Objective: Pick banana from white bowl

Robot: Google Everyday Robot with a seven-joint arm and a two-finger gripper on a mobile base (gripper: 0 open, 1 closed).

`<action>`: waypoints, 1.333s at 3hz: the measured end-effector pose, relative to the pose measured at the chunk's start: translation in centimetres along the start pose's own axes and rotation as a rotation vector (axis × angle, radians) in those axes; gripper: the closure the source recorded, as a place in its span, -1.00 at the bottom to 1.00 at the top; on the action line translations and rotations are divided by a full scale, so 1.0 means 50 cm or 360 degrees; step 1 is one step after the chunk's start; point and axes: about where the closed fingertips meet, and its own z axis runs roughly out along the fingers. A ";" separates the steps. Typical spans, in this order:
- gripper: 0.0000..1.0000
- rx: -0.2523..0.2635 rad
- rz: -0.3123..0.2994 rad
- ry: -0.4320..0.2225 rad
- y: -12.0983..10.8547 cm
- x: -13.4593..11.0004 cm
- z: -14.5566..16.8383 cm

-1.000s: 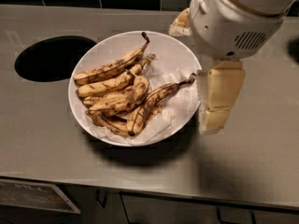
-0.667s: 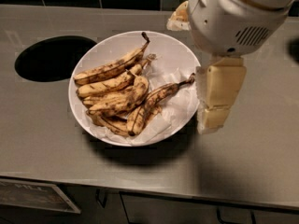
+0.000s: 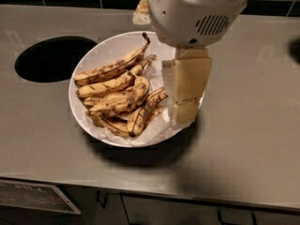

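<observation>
The white bowl (image 3: 80,73) sits on the grey metal counter, lined with crumpled white paper. It holds several ripe, brown-spotted bananas (image 3: 119,95) piled in its left and middle part. My gripper (image 3: 183,112) hangs from the large white arm housing (image 3: 197,8) and points down over the bowl's right side. Its cream tip is just right of the rightmost banana (image 3: 146,110) and hides the bowl's right rim. It holds nothing that I can see.
A dark round hole (image 3: 54,57) is cut into the counter (image 3: 253,125) left of the bowl. A dark tiled wall runs along the back. A tan object (image 3: 142,11) shows behind the arm. The counter's front edge and cabinet fronts (image 3: 154,210) are below.
My gripper and arm have moved left, from beside the bowl's right edge to over the bowl's right side. The bananas and bowl have not moved.
</observation>
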 end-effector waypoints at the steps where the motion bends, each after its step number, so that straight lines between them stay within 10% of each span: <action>1: -1.00 -0.0119 -0.0119 -0.0069 -0.031 -0.050 0.064; 4: -1.00 -0.0415 -0.0107 -0.0218 -0.065 -0.035 0.249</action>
